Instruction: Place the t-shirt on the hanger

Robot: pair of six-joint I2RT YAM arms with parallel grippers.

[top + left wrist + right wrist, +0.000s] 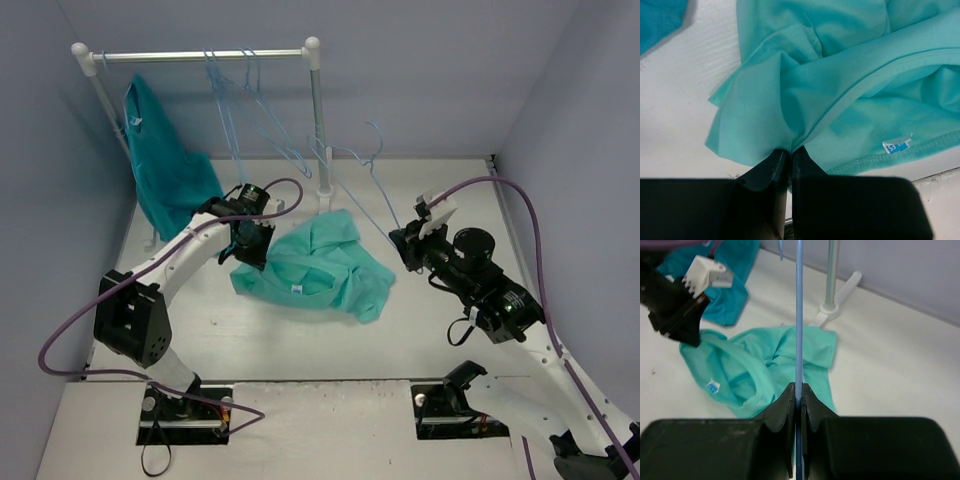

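Observation:
The mint-teal t-shirt (pixel 318 266) lies crumpled on the table between the two arms, its white neck tag (pixel 897 145) showing. My left gripper (pixel 250 254) sits at the shirt's left edge and is shut on a fold of its cloth (pixel 789 149). My right gripper (pixel 404 240) hovers to the right of the shirt, shut on the thin pale-blue wire of the hanger (pixel 388 228). In the right wrist view that hanger wire (pixel 799 315) runs straight up out of the right gripper (pixel 799 391), above the t-shirt (pixel 765 362).
A white-and-metal clothes rail (pixel 200 55) stands at the back, its foot (pixel 837 302) just behind the shirt. A darker turquoise garment (pixel 165 175) and several more pale-blue hangers (pixel 235 95) hang from it. Grey walls close in the left, back and right sides.

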